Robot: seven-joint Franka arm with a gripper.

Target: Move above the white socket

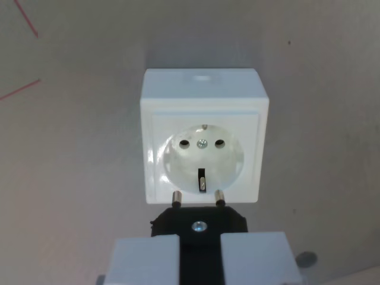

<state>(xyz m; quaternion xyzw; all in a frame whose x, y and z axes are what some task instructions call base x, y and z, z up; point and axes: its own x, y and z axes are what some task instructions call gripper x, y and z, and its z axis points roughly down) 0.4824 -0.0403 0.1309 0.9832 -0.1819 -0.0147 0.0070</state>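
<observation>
Squarely ahead, the white socket (203, 139) sits on the grey worktop (71, 178), filling the wrist view's middle. Below it, the claw (199, 258) is clamped on a black plug (199, 225) whose two metal pins (176, 198) reach the socket's lower edge.

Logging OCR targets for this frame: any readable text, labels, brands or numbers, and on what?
None readable.
White socket: no print or brand visible on face or housing.
Black plug in the hand: no markings, only a screw head.
Grey surface: red lines only, no characters.
</observation>
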